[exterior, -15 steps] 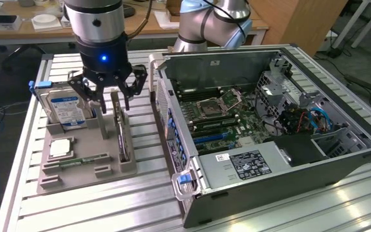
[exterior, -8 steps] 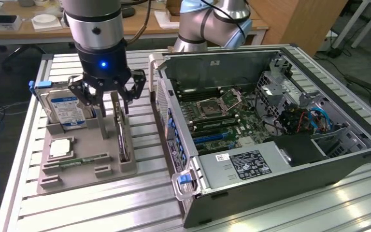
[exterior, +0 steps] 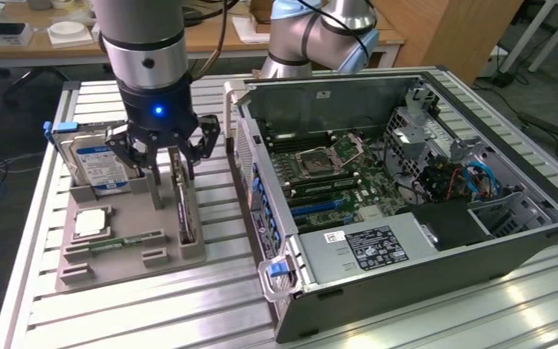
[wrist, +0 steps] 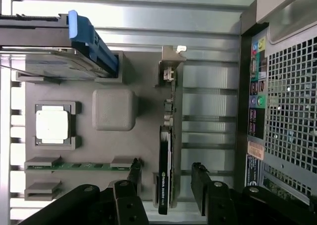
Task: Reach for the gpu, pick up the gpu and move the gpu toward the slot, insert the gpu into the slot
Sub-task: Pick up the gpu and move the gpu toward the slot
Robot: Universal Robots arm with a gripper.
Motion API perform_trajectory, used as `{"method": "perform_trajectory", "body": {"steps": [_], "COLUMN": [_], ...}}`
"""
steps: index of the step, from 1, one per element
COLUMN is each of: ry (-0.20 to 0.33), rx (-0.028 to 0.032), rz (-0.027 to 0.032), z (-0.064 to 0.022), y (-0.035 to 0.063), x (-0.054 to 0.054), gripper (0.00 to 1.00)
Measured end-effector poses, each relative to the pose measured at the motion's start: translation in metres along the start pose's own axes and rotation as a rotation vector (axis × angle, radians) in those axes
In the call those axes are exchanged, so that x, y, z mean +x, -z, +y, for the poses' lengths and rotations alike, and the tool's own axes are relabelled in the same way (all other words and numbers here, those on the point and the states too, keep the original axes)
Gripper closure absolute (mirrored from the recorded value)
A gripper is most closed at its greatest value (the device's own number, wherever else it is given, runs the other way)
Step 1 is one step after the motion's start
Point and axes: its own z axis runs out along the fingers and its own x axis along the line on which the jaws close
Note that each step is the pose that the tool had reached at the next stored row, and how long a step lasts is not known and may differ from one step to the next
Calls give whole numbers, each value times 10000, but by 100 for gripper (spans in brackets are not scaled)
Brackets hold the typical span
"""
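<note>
Scanning from the exterior view's left, we see a hard drive (exterior: 99, 163) standing in the grey holder (exterior: 128, 258), w/ a CPU (exterior: 92, 220) lying flat and a memory stick (exterior: 114, 242) standing on edge beside it. Next, the gpu (exterior: 184, 211) stands on edge in the same holder, approx. upright. The gripper (exterior: 168, 171) hangs over it, jaws wide open. In the wrist view one finger sits each side of the card, neither touching. Further right, the open PC case (exterior: 405, 240) rests on the tabletop (exterior: 114, 316), motherboard (exterior: 328, 174) exposed.

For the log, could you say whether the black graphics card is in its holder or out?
In: the thin black graphics card stands edgewise in the grey tray; hand open.
</note>
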Motion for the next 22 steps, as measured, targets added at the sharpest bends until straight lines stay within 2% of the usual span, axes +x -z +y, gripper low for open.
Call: {"method": "perform_trajectory", "body": {"steps": [12,16,22], "ry": [15,16,16], "rx": [-2,0,-1], "rz": [11,14,15], "z": [-58,-63,-68], "y": [-217,-288,-398], "x": [-2,-40,-41], "gripper": [47,47,47]}}
